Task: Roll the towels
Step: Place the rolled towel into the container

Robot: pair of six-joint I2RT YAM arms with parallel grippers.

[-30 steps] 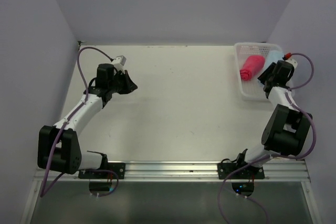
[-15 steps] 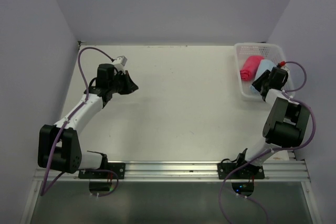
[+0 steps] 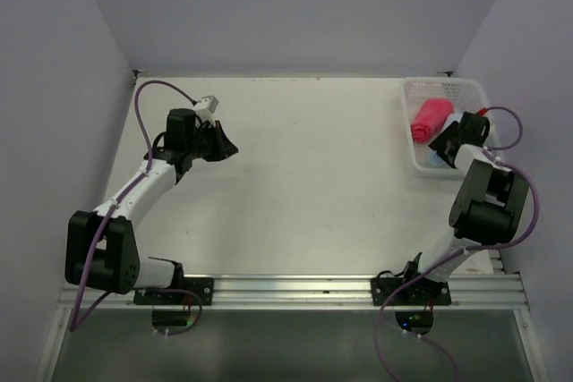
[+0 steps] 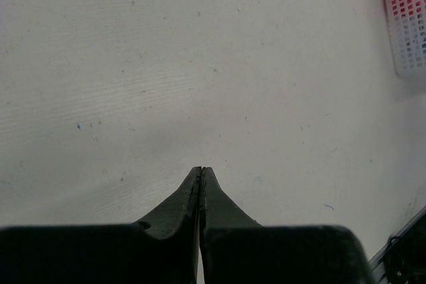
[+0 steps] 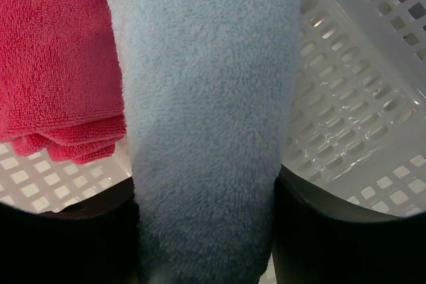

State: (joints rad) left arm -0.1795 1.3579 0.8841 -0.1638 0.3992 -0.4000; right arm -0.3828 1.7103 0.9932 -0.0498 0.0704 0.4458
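Moved lower into the white mesh basket (image 5: 353,98) since a second ago, now letting go of the light blue towel (image 5: 206,84) with the right gripper (image 5: 203,187). The red-pink towel (image 5: 53,58) is beside it there. Pressed together over the table (image 4: 200,64), well apart: left gripper (image 4: 201,171)

Right gripper (image 3: 447,141) is shifted left and nearer, lowered into the basket (image 3: 406,124); the light blue towel (image 5: 200,98) is brought down with it beside the red-pink towel (image 3: 429,117).
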